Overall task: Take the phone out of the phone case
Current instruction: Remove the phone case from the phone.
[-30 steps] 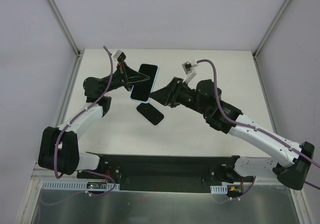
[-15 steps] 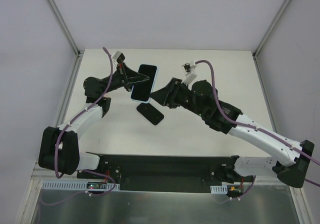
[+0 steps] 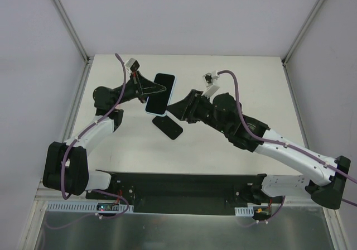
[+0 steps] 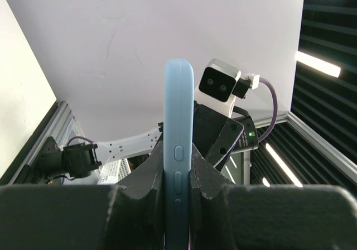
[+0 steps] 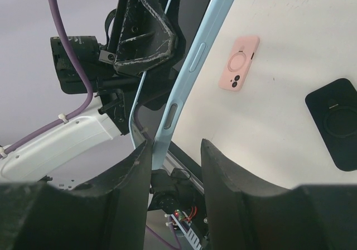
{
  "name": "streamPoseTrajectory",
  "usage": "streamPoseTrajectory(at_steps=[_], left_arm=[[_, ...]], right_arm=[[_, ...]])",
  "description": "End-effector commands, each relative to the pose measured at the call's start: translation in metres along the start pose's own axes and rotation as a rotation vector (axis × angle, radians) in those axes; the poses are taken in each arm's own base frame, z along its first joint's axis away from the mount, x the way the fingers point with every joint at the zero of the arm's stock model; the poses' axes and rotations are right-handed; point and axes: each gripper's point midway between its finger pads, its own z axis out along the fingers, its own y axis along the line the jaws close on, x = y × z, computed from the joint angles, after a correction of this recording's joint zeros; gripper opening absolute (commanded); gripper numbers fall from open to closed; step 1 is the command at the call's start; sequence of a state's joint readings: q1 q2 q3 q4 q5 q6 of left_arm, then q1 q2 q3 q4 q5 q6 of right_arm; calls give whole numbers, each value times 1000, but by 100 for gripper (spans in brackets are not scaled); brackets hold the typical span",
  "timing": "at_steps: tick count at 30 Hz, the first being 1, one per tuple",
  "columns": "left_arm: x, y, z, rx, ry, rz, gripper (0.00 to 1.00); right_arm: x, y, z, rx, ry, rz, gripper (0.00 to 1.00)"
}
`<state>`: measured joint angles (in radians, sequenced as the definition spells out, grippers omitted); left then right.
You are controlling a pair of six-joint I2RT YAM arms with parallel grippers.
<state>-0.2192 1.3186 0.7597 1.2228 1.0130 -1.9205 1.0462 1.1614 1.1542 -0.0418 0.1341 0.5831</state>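
A phone with a dark screen in a light blue case (image 3: 160, 93) is held screen-up above the table. My left gripper (image 3: 150, 88) is shut on its long side; in the left wrist view the fingers clamp the blue case edge (image 4: 178, 149) by its buttons. My right gripper (image 3: 173, 108) is open at the phone's lower corner. In the right wrist view the blue case edge (image 5: 189, 66) runs down to the left finger (image 5: 122, 188), with the gap (image 5: 174, 172) between the fingers empty. The phone's screen faces up in the top view.
A black phone case (image 3: 168, 128) lies flat on the table below the held phone, also in the right wrist view (image 5: 334, 121). A pink case (image 5: 239, 71) lies on the table, hidden in the top view. Grey walls enclose the white table (image 3: 245, 82).
My right gripper has turned slightly at the phone's lower corner. The left gripper and phone have stayed nearly still.
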Motion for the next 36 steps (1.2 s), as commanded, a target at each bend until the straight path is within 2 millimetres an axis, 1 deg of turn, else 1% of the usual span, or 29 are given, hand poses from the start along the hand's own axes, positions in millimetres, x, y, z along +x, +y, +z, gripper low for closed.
streamPoseTrajectory(at_steps=[1, 12, 27, 32, 36], left_arm=[[17, -62, -8, 157, -15, 100, 0], [15, -57, -9, 124, -28, 119, 0], [13, -55, -11, 106, -55, 136, 0], [11, -57, -14, 100, -71, 142, 0], [10, -56, -15, 95, -79, 142, 0]], right_arm=[[38, -49, -2, 162, 110, -77, 41], [41, -44, -6, 160, 106, -93, 41], [46, -59, -11, 236, 109, -97, 41], [50, -74, -16, 293, 106, -94, 41], [52, -76, -17, 291, 100, -85, 41]])
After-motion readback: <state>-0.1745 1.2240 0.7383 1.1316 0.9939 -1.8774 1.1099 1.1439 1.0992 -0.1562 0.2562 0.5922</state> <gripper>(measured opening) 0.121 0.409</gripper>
